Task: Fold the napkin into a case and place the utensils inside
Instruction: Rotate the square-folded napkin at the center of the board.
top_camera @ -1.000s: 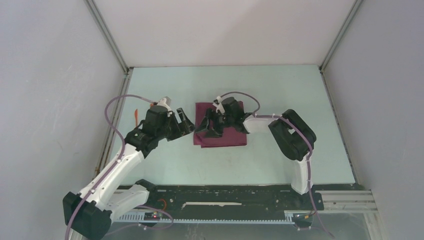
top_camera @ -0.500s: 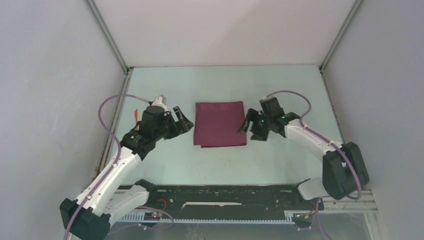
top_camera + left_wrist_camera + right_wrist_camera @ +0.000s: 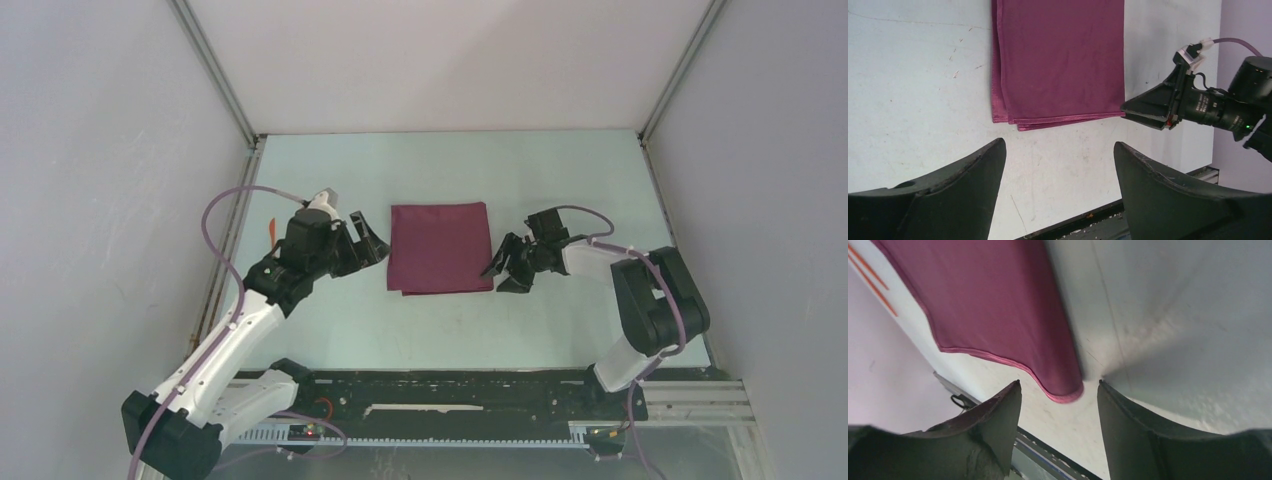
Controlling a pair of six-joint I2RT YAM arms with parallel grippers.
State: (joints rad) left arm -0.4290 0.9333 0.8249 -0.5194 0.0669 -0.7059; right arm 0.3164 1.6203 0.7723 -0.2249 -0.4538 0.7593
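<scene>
Two changes show, both on the right side: the right gripper (image 3: 497, 279) is no longer over the middle of the napkin (image 3: 440, 247). It has swung out past the cloth's right edge and come down low at its near right corner. Its fingers (image 3: 998, 410) also stand a little closer together than before. They are still apart, and in the right wrist view the rounded corner of the maroon cloth lies in the gap between the tips. Nothing is pinched yet. The napkin itself has not moved. It lies flat mid-table on the pale tabletop (image 3: 560, 180), already doubled, with stacked hems showing along its near edge in the left wrist view, but it is still broad rather than a narrow case. The left gripper (image 3: 372, 240) has barely shifted: it hovers just left of the cloth with its jaws wide and empty. The orange utensils (image 3: 272, 229) lie well apart from the cloth, by the left edge of the table, untouched. I read this as the right arm lining up to take that corner for another fold. The folding looks partway done, and loading the utensils is still ahead.
</scene>
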